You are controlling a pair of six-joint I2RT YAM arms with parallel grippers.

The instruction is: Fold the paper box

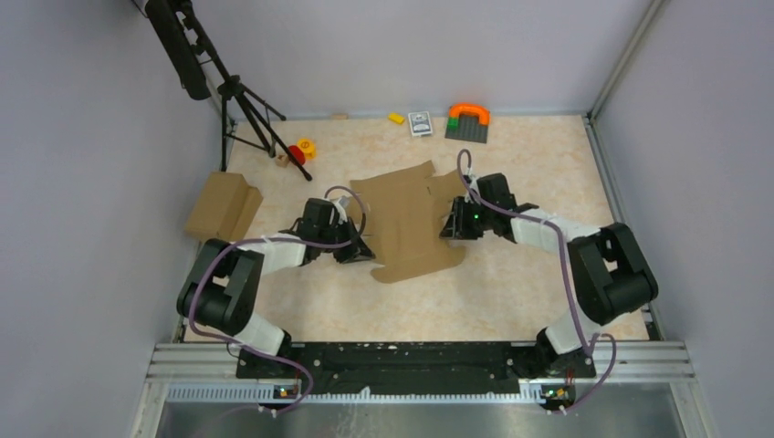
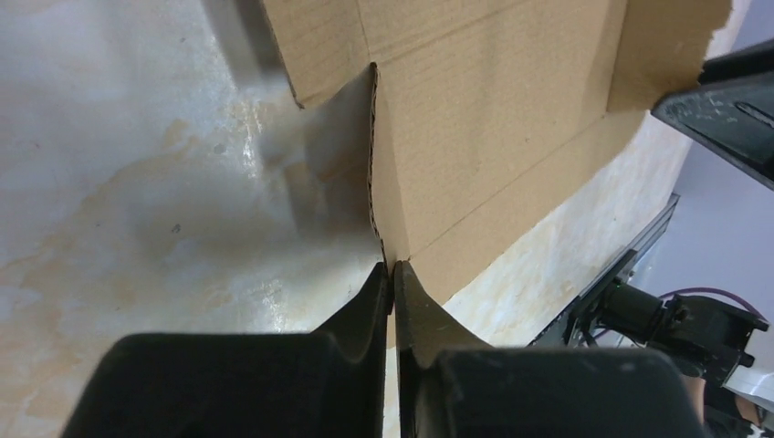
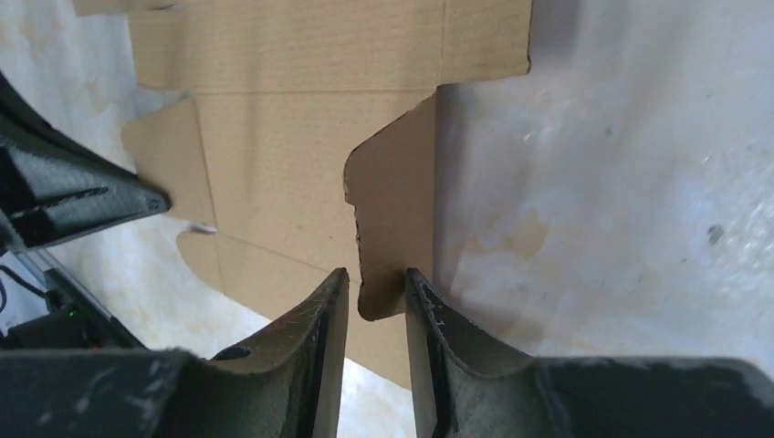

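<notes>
The paper box (image 1: 411,219) is a flat brown cardboard sheet with several flaps, lying in the middle of the table. My left gripper (image 1: 358,248) is at its left edge. In the left wrist view its jaws (image 2: 392,274) are pressed together on the raised edge of a flap of the sheet (image 2: 484,119). My right gripper (image 1: 449,224) is at the sheet's right edge. In the right wrist view its fingers (image 3: 376,283) stand apart, with a small upturned flap (image 3: 392,210) of the sheet (image 3: 274,137) between them, not pinched.
A bulkier brown carton (image 1: 222,207) sits at the left edge of the table. A black tripod (image 1: 242,100) stands at the back left. Small toys lie along the back wall: an orange arch on a grey plate (image 1: 467,119), a card box (image 1: 420,123), a red and yellow piece (image 1: 301,149).
</notes>
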